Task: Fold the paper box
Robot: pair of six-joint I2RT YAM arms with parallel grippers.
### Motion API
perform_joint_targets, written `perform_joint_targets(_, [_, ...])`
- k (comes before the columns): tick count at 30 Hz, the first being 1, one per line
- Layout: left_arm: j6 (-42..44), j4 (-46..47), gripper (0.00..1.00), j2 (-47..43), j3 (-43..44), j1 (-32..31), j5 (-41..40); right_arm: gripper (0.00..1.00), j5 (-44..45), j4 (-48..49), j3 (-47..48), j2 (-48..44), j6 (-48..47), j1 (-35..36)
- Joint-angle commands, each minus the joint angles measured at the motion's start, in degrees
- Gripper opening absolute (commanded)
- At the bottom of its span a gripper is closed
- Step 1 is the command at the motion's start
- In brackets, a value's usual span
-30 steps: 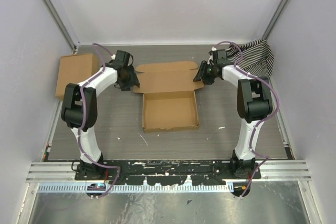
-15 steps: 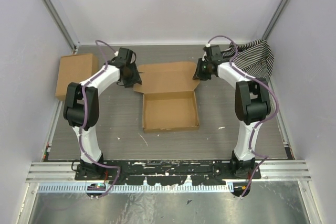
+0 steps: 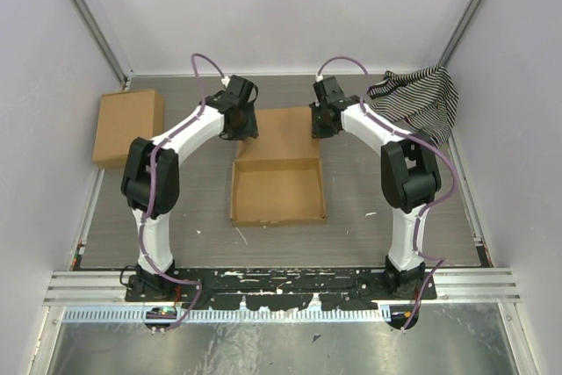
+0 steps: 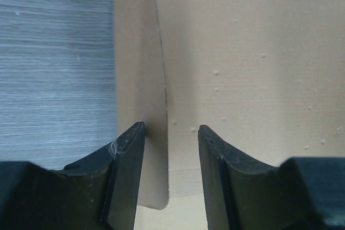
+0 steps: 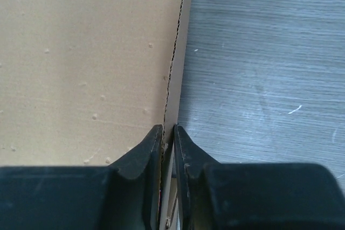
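Left pincer (image 4: pixel 170 127): open. Its black fingers (image 4: pixel 126 160) sit either side of the upright left side flap (image 4: pixel 139 68), which is close by the outer finger and not nipped. A squarer brown cardboard box (image 3: pixel 129 125) sits well apart to the left.
Paper box (image 3: pixel 277 191): a shallow, plain brown die-cut cardboard mailer, mid-way across the grey wood-grain table (image 3: pixel 193 204) between the two arms. Its tray lies toward the arm bases, and the lid panel (image 3: pixel 281 132) lies back flat beyond it, with a pincer at each side.
Right pincer (image 5: pixel 168 129): all but closed, clamped on the thin edge of the right side flap (image 5: pixel 180 52), which stands upright between its fingers.
Black-and-white striped cloth (image 3: pixel 420 98): heaped in the far right corner behind the right arm, apart from the mailer.
Step in hand: seemingly, standing both lid flaps up so the lid can swing over the tray.
Doing it well: close the left pincer on its flap low, near the crease, before anything is lifted. Then raise both sides together at an even pace. Keep the flaps square to the lid panel so they can slip inside the tray walls.
Risk: the tray looks loose on the table, so an uneven pull could skew the lid or drag the whole mailer.
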Motion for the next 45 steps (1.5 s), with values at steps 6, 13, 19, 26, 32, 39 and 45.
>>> perform_joint_targets(6, [1.25, -3.03, 0.50, 5.09, 3.20, -3.06, -1.52, 0.20, 3.07, -0.74, 2.84, 0.95, -0.16, 2.82])
perform_joint_targets(13, [1.27, -3.58, 0.50, 5.86, 3.08, -3.48, -2.17, 0.20, 7.96, -4.15, 5.60, 4.23, -0.27, 6.09])
perform_joint_targets(19, [1.45, -3.88, 0.50, 5.56, 3.19, -3.76, -2.81, 0.21, 14.42, -6.03, 8.02, 5.87, 0.49, 9.13])
perform_joint_targets(26, [1.65, -4.50, 0.50, 5.50, 3.47, -4.41, -4.24, 0.29, 25.59, -9.51, 10.61, 6.18, 2.03, 11.79])
perform_joint_targets(32, [1.52, -4.61, 0.49, 5.09, 3.68, -4.56, -4.63, 0.31, 30.98, -10.84, 11.61, 5.66, 1.91, 14.27])
perform_joint_targets(39, [1.37, -4.87, 0.50, 5.06, 3.97, -4.69, -4.72, 0.31, 34.89, -10.98, 11.58, 6.82, 1.47, 16.96])
perform_joint_targets(45, [1.49, -4.85, 0.50, 5.15, 3.79, -4.83, -4.97, 0.29, 37.32, -12.19, 12.71, 9.25, 1.77, 17.88])
